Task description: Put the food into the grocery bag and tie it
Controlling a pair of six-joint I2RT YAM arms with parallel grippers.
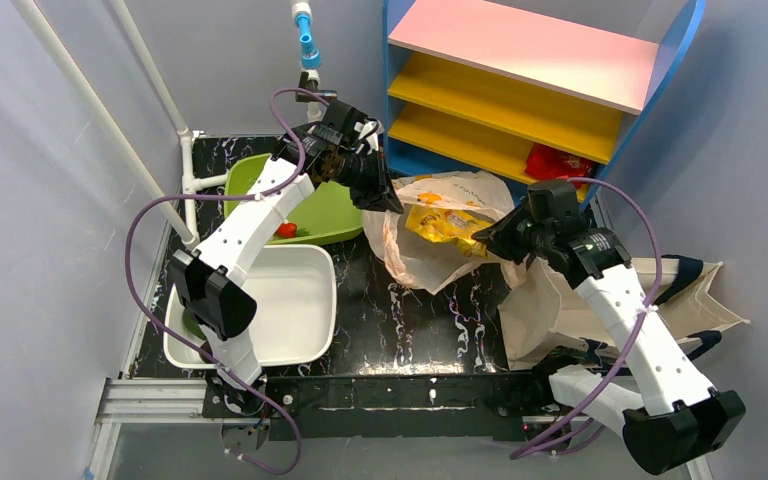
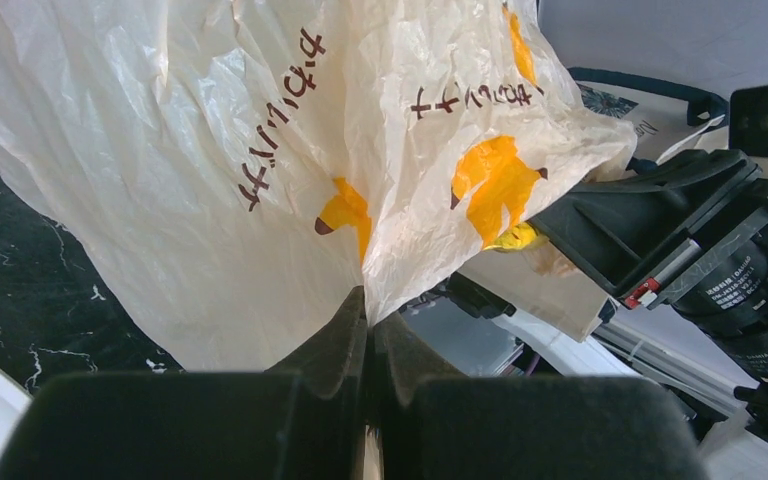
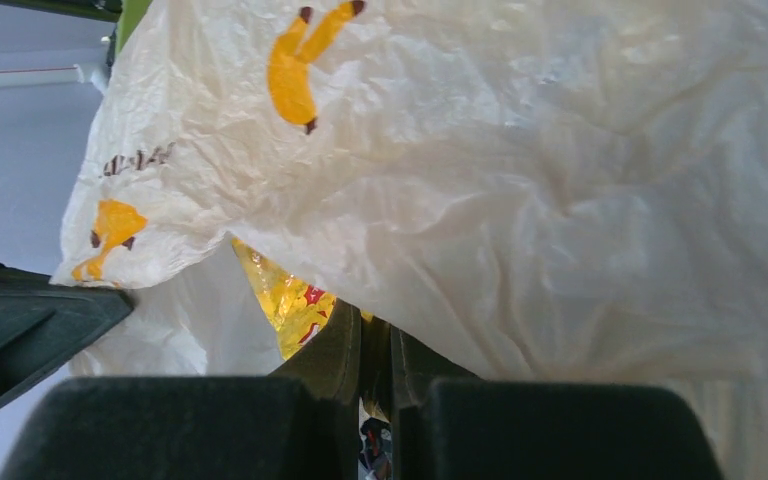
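The left gripper (image 1: 392, 203), seen from overhead, is clamped on the left rim of a thin, crinkly beige plastic carrier bag (image 1: 420, 262) printed with yellow bananas. The right gripper (image 1: 488, 238) holds a crinkly yellow packet in the bag's mouth. The bag sits on the black marbled tabletop (image 1: 400, 320) between the two arms. Its mouth is open around the packet (image 1: 447, 225). A small red piece (image 1: 285, 230) rests in a lime-green plastic bin (image 1: 332, 215) beside the left arm, just behind a white rectangular tub (image 1: 300, 300). A cream canvas tote with navy handles (image 1: 560, 300) is slumped under the right arm. A blue shelf unit with pink and yellow boards (image 1: 520, 70) stands at the back.

From the left wrist, the two dark fingers are pressed together with a fold of the bag caught between them. The film fans upward, showing banana marks and dark lettering. The right gripper's black body sits just beyond the bag's right edge.

From the right wrist, the fingers are closed on the yellow packet. The yellow packet shows under the bag's edge, just left of the fingers. The left gripper's dark body is at the left border.
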